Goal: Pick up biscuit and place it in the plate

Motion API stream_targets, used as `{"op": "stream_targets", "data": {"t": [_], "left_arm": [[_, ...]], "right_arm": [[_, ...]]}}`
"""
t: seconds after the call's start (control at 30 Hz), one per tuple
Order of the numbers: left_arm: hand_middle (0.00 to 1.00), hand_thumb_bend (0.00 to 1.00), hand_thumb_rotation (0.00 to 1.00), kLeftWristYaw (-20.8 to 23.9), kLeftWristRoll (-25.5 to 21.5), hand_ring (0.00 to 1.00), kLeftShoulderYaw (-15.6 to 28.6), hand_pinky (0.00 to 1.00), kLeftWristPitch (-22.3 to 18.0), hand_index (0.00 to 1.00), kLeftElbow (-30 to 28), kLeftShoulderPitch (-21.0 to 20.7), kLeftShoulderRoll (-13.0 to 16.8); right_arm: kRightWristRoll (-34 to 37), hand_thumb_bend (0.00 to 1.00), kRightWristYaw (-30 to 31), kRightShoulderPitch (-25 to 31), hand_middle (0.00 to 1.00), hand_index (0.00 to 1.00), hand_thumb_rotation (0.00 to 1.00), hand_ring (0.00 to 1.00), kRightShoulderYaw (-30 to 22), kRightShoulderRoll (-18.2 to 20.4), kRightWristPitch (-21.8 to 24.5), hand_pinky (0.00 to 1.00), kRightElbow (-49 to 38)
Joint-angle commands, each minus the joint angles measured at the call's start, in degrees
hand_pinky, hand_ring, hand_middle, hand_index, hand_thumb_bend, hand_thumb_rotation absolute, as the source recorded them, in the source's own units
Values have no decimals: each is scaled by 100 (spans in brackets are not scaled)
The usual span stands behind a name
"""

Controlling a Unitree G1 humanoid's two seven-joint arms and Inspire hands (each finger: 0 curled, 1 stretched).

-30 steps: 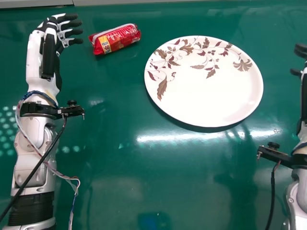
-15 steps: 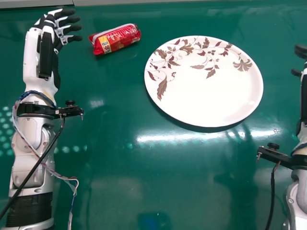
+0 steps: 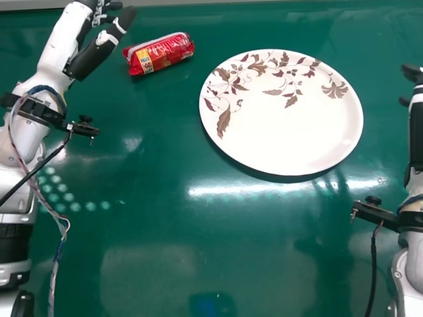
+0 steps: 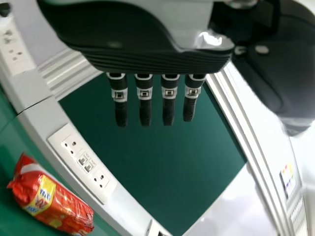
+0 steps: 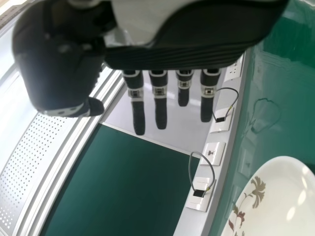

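The red biscuit packet (image 3: 159, 53) lies on the green table, just right of my left hand (image 3: 102, 45) at the head view's upper left. In the left wrist view the left hand (image 4: 156, 93) has straight fingers and holds nothing, with the packet (image 4: 51, 199) apart from it. The white plate (image 3: 284, 125) with a leaf pattern is right of the packet and holds nothing. My right hand (image 3: 414, 86) is at the head view's right edge, beyond the plate; in the right wrist view the right hand (image 5: 170, 96) has straight fingers, apart from the plate (image 5: 283, 196).
The green table (image 3: 172, 264) reaches up to a pale strip (image 3: 198, 9) along its far edge. Socket panels (image 4: 83, 160) line that border in the left wrist view. Looped grey cables (image 5: 213, 173) stick out of sockets in the right wrist view.
My left forearm has tilted and the hand has turned and moved up and slightly right, its thumb now toward the packet. The right hand has shifted slightly left. Packet and plate have stayed put.
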Motion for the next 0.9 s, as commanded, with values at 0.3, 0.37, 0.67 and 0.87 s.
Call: {"op": "stream_targets", "data": {"t": [0.3,0.37,0.67,0.87], "left_arm": [[100,100,51,-190,1063,100,-670,93,244,100,788,-1017,473],[100,100,51,-343,1105,100,-786,95,360,100,974,-1227,501],[100,100,47,-699,1913,100,-1679,100,257,100,2466,-2605,583],[100,100,46,-787,2309,100,-2181,100,62,100,3334,-3302,485]], "right_arm": [[-7,48,54,6,87,80,34,87,-9,-41,32,82,-54],[-17,48,64,4,87,80,35,87,-9,-50,25,82,-45],[3,48,127,47,88,80,33,88,-47,-55,9,84,-87],[-6,47,100,86,86,79,30,86,-84,-59,-62,82,-59]]}}
